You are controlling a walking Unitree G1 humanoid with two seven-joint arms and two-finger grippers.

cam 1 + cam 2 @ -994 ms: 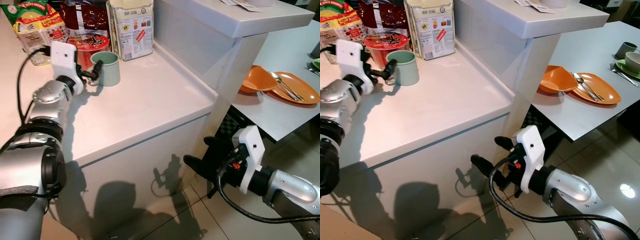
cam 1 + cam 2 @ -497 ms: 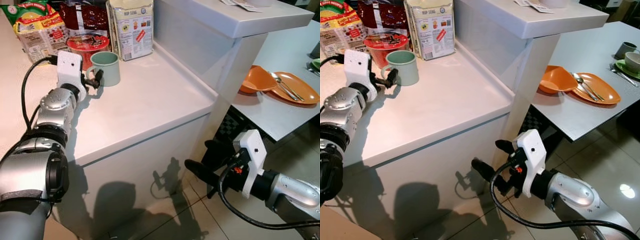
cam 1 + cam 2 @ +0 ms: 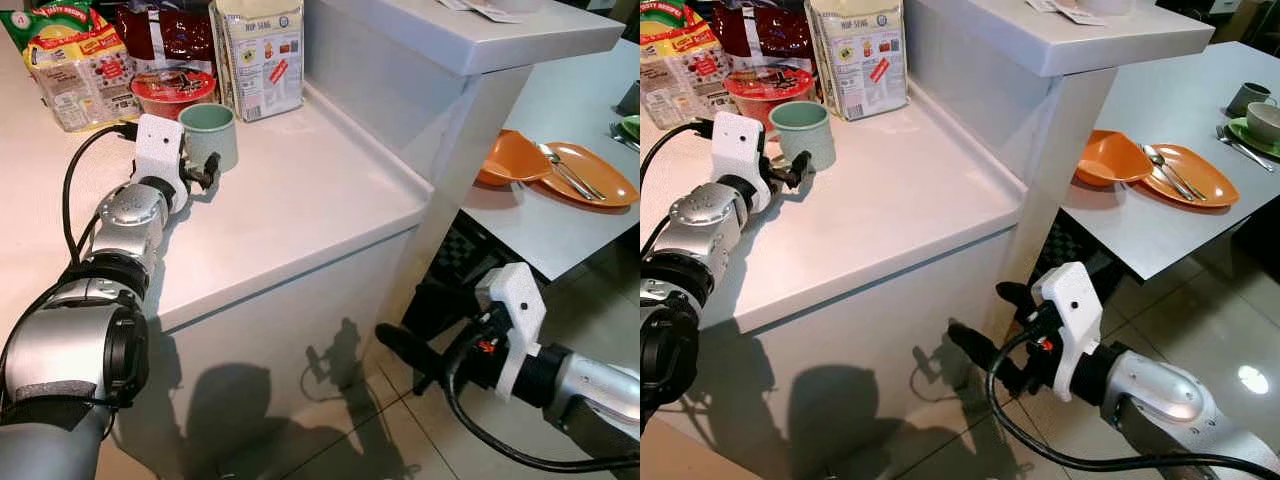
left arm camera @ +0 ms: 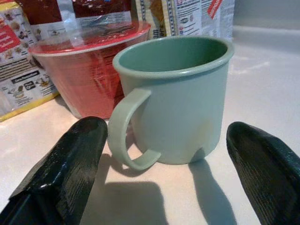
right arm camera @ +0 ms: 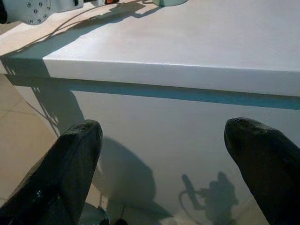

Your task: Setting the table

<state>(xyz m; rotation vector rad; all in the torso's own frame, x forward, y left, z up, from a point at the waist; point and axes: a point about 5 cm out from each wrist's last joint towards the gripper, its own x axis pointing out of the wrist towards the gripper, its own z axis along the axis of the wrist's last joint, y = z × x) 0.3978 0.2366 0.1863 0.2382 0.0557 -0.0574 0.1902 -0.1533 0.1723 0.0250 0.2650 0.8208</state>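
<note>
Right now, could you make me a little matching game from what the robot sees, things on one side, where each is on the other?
Things:
1. green mug
2. orange plate
3. right gripper
4. red tub

Places:
A. low, beside the counter's front, above the floor
B. on the grey table, with cutlery on it
C. on the counter, just ahead of the left gripper's open fingers
D. behind the mug, before the food packets

Pairs: 1-C, 2-B, 3-A, 4-D
</note>
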